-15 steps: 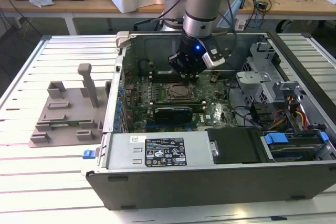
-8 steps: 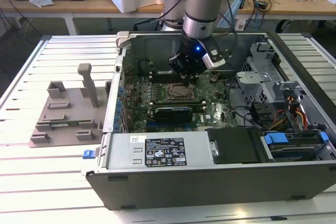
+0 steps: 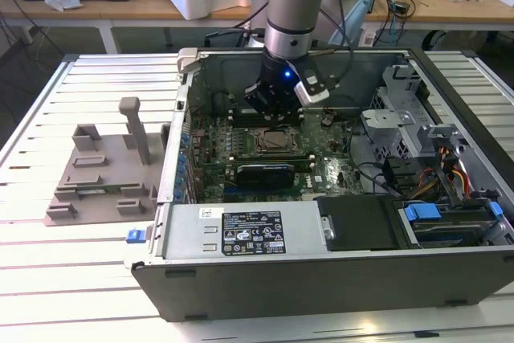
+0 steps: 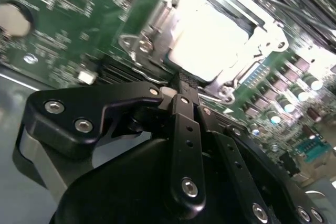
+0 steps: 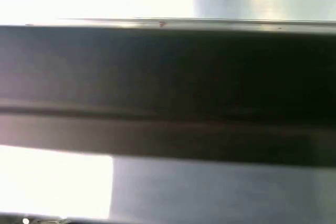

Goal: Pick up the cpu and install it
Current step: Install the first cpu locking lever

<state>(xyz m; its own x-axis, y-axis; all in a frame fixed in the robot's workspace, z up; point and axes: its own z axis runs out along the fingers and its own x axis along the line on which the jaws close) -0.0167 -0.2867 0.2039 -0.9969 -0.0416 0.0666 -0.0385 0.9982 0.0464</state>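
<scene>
A: What's the biggest thing here?

B: A slatted tabletop carrying an open computer case lying on its side. At nine o'clock from the case sits a grey fixture plate. Inside the case lies the green motherboard, with the arm coming down over it from twelve o'clock.

A: And the hand?

B: The hand hovers just at the socket's edge. Its black fingers look drawn together, with nothing visible between them.

A: Where's the cpu?

B: The cpu lies flat in the socket frame, its metal top glaring bright in the second wrist view.

A: How would it handle?

B: I'd judge it light, rigid, smooth-topped and delicate underneath; take it by opposite side edges, level.
</scene>
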